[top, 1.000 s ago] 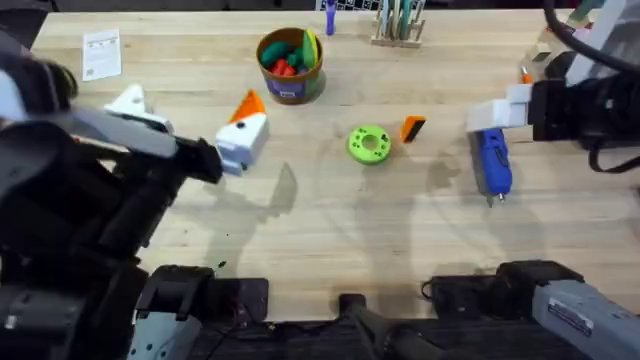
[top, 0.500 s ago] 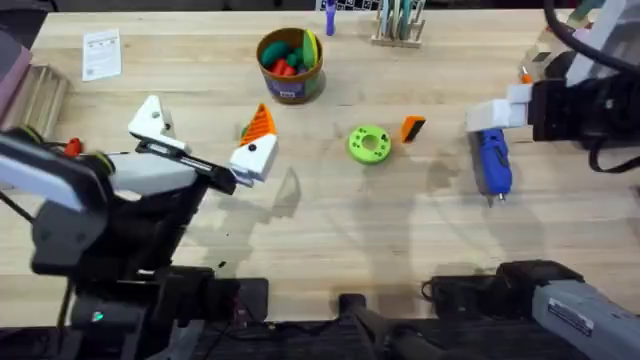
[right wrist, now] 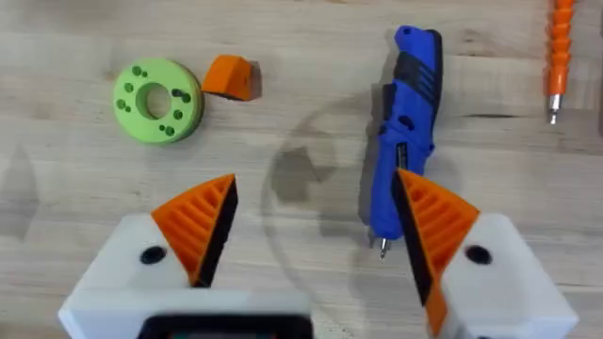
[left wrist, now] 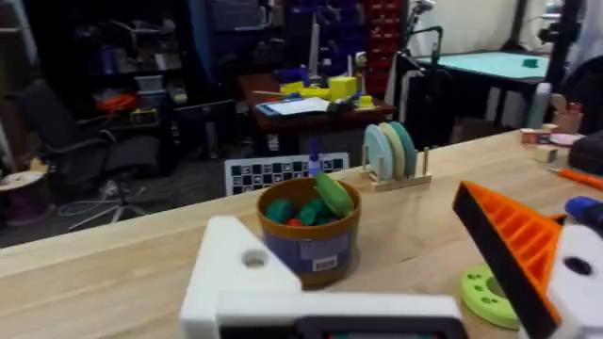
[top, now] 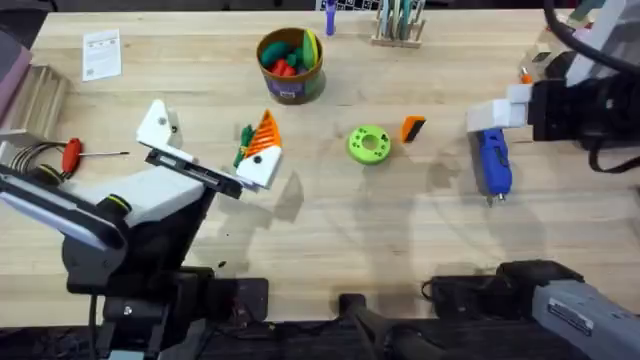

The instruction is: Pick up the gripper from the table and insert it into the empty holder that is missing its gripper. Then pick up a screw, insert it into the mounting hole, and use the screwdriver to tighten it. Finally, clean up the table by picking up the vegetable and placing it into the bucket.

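Orange gripper (top: pixel 412 128): on the tabletop, right of centre, just beside the green disc (top: pixel 369 144).
Left gripper (top: pixel 211 152): wide, centre-left, one white finger bare, nothing between.
Right gripper (right wrist: pixel 316 235): wide, empty, above the screwdriver (right wrist: pixel 403 122).
Bucket (top: pixel 290 66): top centre, toys inside.

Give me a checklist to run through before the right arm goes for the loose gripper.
1. Right end effector open: ok.
2. Gripper lying unobstructed, beside the green disc: ok.
3. Right end effector lined up over the gripper: not ok; it hangs by the screwdriver.
4. Holder empty, mounting hole exposed: ok.
5. Screw located: cannot tell.
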You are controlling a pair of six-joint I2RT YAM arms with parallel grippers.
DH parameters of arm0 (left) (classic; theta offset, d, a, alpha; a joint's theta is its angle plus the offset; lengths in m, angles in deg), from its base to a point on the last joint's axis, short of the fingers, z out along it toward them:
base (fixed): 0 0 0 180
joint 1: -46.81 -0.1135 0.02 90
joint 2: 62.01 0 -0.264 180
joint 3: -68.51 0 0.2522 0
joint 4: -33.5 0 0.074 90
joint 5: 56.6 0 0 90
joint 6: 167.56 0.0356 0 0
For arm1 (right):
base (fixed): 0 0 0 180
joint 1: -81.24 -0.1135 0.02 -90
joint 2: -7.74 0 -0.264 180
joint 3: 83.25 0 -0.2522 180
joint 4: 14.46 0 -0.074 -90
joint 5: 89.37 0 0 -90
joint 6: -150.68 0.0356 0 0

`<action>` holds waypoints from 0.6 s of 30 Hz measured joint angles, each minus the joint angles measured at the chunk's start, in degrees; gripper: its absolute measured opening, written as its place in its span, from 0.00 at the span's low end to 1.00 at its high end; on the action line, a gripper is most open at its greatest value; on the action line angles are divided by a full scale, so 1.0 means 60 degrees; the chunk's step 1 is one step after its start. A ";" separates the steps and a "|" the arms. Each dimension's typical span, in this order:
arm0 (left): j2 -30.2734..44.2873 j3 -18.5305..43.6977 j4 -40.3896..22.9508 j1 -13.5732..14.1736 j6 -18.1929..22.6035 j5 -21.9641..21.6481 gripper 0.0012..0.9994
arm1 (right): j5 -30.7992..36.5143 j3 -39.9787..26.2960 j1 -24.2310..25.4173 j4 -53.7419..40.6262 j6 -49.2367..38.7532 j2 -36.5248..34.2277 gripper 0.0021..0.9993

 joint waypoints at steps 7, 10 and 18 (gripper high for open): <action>-0.0015 0.0000 -0.0466 -0.0011 0.0000 0.1538 0.99 | -0.0003 0.0000 0.0000 0.0000 0.0000 0.0003 0.99; -0.0012 0.0000 -0.0751 -0.0007 0.0000 0.2538 0.99 | 0.0000 -0.0001 0.0000 0.0000 0.0000 0.0000 0.99; -0.0014 0.0000 -0.1723 -0.0009 0.0004 0.4874 0.99 | -0.0003 -0.0001 0.0000 0.0000 0.0000 0.0000 0.99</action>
